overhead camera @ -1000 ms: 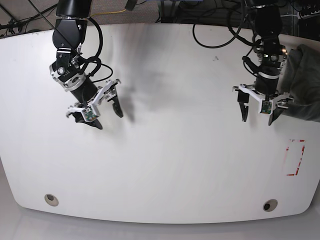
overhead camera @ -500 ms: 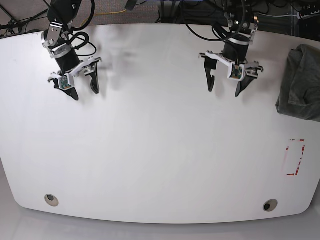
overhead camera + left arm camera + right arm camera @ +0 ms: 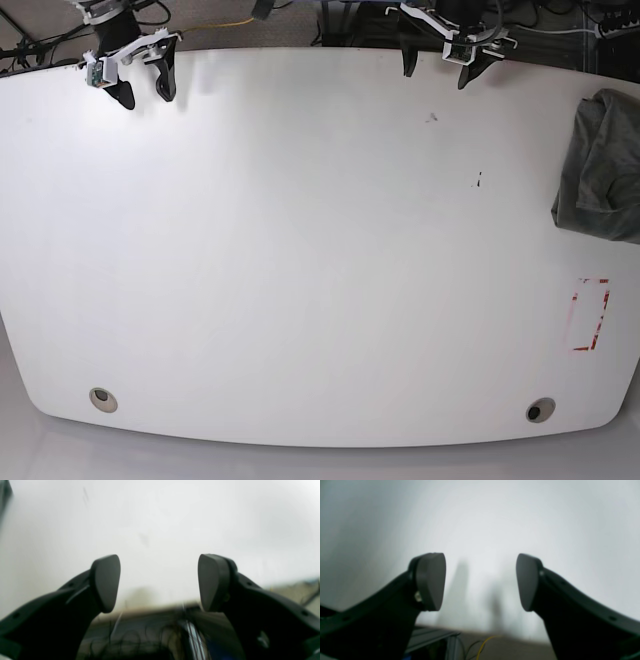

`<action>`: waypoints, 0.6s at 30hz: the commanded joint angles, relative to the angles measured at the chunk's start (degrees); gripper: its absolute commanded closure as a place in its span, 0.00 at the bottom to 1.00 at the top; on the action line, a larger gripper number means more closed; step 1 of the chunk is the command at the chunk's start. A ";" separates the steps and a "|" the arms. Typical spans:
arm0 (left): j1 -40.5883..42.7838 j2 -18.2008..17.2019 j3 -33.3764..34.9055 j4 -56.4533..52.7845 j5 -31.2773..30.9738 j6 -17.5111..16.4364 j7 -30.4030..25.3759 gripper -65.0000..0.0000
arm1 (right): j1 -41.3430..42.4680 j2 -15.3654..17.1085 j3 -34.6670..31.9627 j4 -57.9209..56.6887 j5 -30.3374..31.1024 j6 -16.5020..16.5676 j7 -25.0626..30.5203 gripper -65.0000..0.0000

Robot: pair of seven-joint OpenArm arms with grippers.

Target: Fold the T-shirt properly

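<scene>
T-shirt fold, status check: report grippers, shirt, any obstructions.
Left gripper and right gripper open, empty, at table's far edge. T-shirt bunched at table's right edge, untouched. Nothing in the way.

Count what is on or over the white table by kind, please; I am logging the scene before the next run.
T-shirt, grey, lying bunched at the table's edge: 1
Grippers, both open and empty, left gripper and right gripper: 2
Red rectangle mark: 1
Round holes in the table, one and another: 2
Total: 6
</scene>
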 commanded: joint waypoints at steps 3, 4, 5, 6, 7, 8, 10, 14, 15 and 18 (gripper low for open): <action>5.47 -0.05 -0.07 0.97 -0.48 0.19 -1.96 0.32 | -6.61 0.61 0.06 0.68 3.86 0.38 1.86 0.36; 6.53 -0.05 -0.07 0.97 -0.48 0.19 -1.96 0.32 | -8.19 0.44 0.06 0.68 4.04 0.38 1.86 0.36; 7.49 -0.05 -0.07 0.88 -0.48 0.19 -1.96 0.32 | -9.51 -0.27 0.06 0.68 4.13 0.38 1.86 0.36; 8.72 -0.05 -0.16 0.62 -0.48 0.19 -1.87 0.33 | -10.83 -1.41 0.06 0.59 3.69 0.38 1.95 0.36; 9.43 -0.05 -0.16 0.27 -0.48 0.19 -1.87 0.34 | -11.53 -2.11 0.14 0.59 3.60 0.38 1.95 0.36; 10.39 -0.14 -0.16 -0.09 -0.48 0.19 -1.87 0.37 | -12.76 -2.91 0.14 0.59 3.60 0.38 2.30 0.36; 11.54 -0.85 -0.68 -0.44 -0.48 0.19 -1.87 0.42 | -14.70 -3.78 -0.03 0.24 3.60 0.38 3.53 0.36; 13.29 -3.57 -1.21 -4.04 -4.26 0.19 -1.87 0.50 | -17.60 -5.46 -1.53 -3.27 0.87 0.38 6.52 0.36; 13.29 -4.71 -1.30 -5.54 -6.72 0.19 -1.87 0.51 | -17.69 -5.54 -2.49 -5.21 -0.45 0.38 7.31 0.36; 13.03 -9.29 -1.56 -9.58 -12.52 0.19 -1.96 0.51 | -17.42 -5.54 -4.34 -10.92 -3.08 0.38 9.07 0.36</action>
